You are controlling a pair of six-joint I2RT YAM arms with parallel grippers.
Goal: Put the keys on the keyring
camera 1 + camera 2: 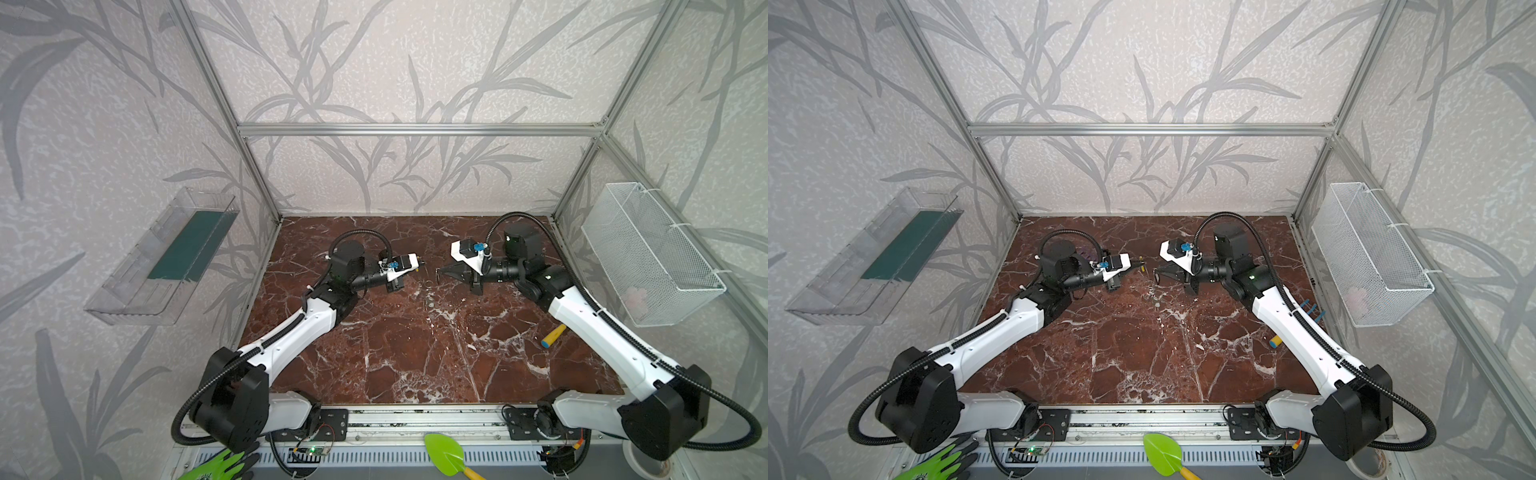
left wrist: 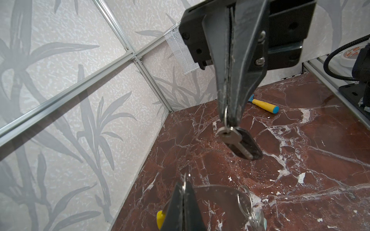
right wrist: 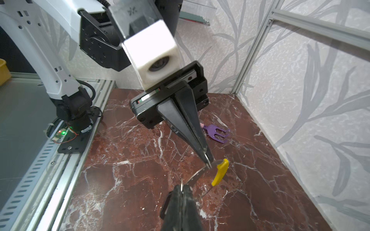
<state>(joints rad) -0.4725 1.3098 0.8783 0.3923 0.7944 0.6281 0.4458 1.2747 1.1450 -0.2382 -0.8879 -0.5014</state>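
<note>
**Step in hand:** threading. My left gripper (image 3: 207, 162) is clamped tight on the keyring (image 3: 197, 174). It pinches the thin hoop just beside the yellow sleeve (image 3: 220, 172) and holds it clear of the marble table (image 1: 415, 353).

My right gripper (image 2: 230, 120) is likewise closed, on a small ring (image 2: 225, 115). One silver key (image 2: 235, 141) dangles from that ring, with a dark oblong piece behind it. The key hangs near the keyring. I cannot tell whether its ring touches the hoop.

A bunch of keys (image 2: 253, 217) with a pale tag appears to hang on the keyring already.

**Next move, in my judgement:** bring the small ring to the keyring's open end and slide it on. This calls for fine alignment while my left gripper holds the hoop steady. Both parts are thin and could slip.

**Containers:**
- The wire basket (image 1: 623, 232) is well apart from the keyring, on my right arm's side. It holds something pale pink (image 1: 636, 297), which I cannot identify.
- The clear bin (image 1: 124, 286) is well apart from the keyring, on my left arm's side. It holds a dark green flat panel (image 1: 191, 245).
</note>
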